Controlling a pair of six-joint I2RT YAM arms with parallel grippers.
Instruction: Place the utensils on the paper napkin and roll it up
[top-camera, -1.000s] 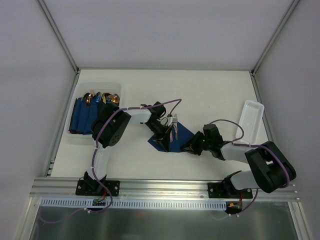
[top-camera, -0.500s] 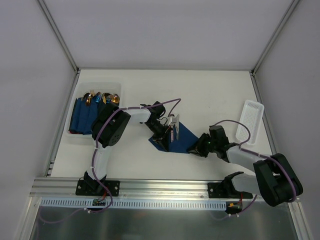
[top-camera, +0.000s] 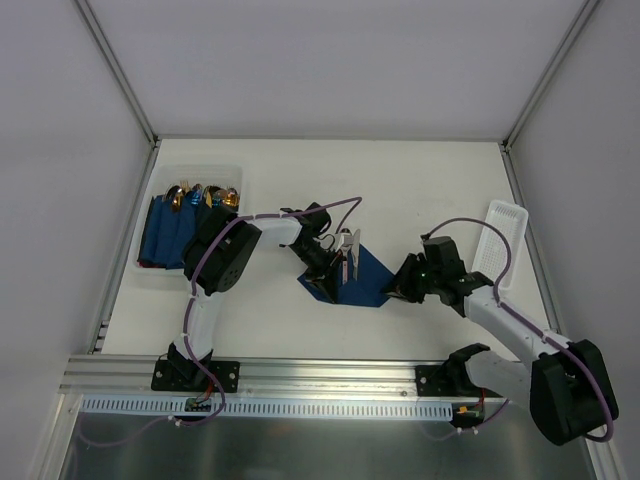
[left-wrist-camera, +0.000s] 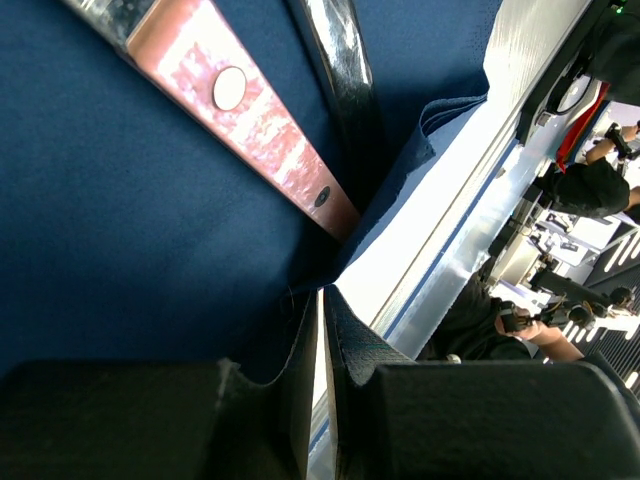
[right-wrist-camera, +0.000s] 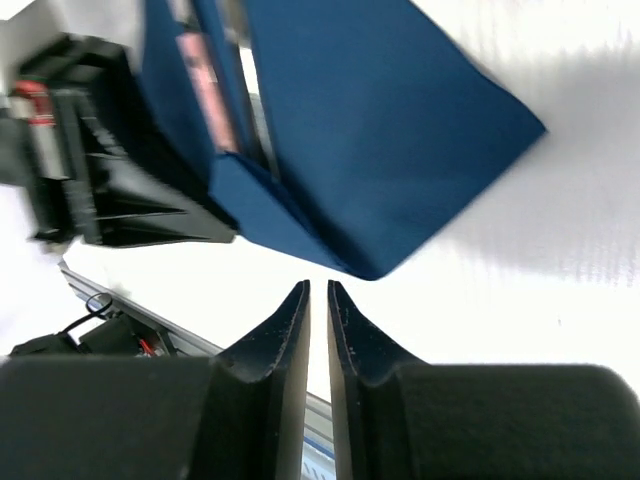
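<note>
Two arms meet at the middle of the desk (top-camera: 420, 180), where the napkin (top-camera: 368, 272) lies with one part flat and its left side lifted into a fold.

The left end effector (top-camera: 338, 268) sits on that raised side. In its wrist view its fingers (left-wrist-camera: 360, 400) are pressed together on the napkin's (left-wrist-camera: 120, 220) edge, with only a thin bright slit between them. The right wrist view shows the same grip from the other side, the pinched flap standing up from the flat sheet (right-wrist-camera: 380, 130).

The utensils (top-camera: 350, 243) lie on the napkin, along the crease under the lifted flap, with their silver ends poking out past its far edge. Up close, one is a flat handle with two rivets and a reddish reflection (left-wrist-camera: 240, 110); a rounded, dark, shiny handle runs just beside it.

The right end effector (top-camera: 393, 292) is just beside the napkin's right corner and apart from it. Its fingers (right-wrist-camera: 285, 340) are almost pressed together and hold nothing.

A white tray (top-camera: 503, 240) sits at the desk's right edge, behind the right arm. A clear bin (top-camera: 200, 168) at the left edge holds several blue bundles (top-camera: 168, 238) with copper-gold tips
</note>
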